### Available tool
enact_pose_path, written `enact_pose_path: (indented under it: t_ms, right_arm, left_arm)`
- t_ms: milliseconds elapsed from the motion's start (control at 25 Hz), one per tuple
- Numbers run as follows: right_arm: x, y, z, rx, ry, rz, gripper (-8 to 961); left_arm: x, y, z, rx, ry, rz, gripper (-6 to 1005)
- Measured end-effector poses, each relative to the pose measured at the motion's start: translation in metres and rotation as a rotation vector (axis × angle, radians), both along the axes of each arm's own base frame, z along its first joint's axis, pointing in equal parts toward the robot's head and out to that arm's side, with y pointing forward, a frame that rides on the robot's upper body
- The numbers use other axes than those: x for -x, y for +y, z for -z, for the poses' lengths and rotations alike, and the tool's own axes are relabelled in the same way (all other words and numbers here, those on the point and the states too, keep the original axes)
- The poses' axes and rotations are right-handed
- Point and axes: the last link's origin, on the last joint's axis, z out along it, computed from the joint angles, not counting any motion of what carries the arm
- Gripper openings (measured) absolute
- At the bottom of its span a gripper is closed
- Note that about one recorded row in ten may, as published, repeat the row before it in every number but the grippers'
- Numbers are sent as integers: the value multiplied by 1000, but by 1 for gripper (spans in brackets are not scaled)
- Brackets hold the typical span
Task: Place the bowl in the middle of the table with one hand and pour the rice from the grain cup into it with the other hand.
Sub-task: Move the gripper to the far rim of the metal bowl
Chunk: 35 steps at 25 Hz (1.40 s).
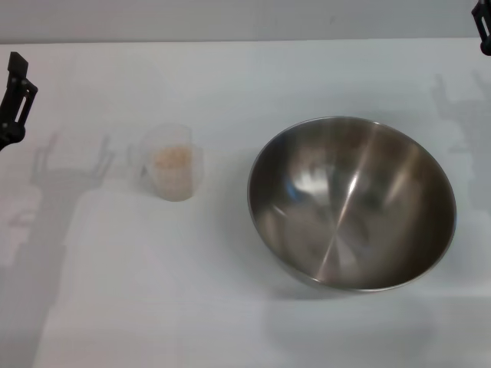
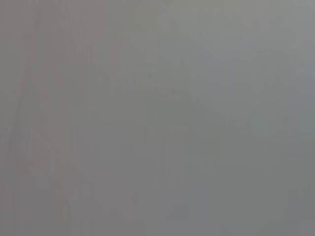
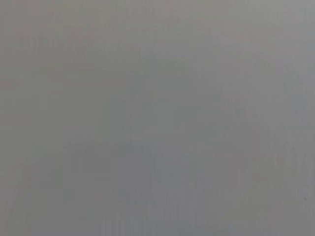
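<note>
Bowl (image 1: 351, 203) upright on table (image 1: 230, 307), right of centre; cup (image 1: 171, 162) with rice (image 1: 172, 158) standing apart to its left.
Left gripper (image 1: 14, 98) and right gripper (image 1: 482, 27) at far edges, touching nothing; left open, right part open.

Bright, soft-shadowed head view; wrist views perhaps wholly defocused grey.

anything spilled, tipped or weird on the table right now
Nothing stands out. The grain cup stands upright with the rice inside, none spilled on the table. The bowl sits empty to its right. The left gripper and right gripper hang at the edges.
</note>
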Motion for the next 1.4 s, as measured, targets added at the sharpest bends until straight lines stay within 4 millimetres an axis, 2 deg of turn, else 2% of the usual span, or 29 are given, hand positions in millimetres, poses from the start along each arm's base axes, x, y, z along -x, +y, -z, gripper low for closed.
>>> enact_pose_path:
  t_ms: [440,560,680,800,960,1160,1400]
  right_arm:
    - [0,4,-3,-23,-42,23,663]
    - [5,17,-3,-46,-107,81,663]
    - [15,39,-5,-42,-127,173,663]
    - [30,59,0,78,-70,230,663]
    - [55,72,7,320,7,277,663]
    - [88,67,3,638,43,322,661]
    - [111,46,-23,931,-41,361,658]
  left_arm:
    - [-2,2,0,0,-1,5,861]
    - [-2,3,0,0,-1,7,861]
    - [-2,3,0,0,-1,8,861]
    - [-3,4,0,0,-1,10,861]
    - [-3,4,0,0,-1,11,861]
    - [-3,3,0,0,0,9,861]
    - [-1,3,-1,0,5,3,861]
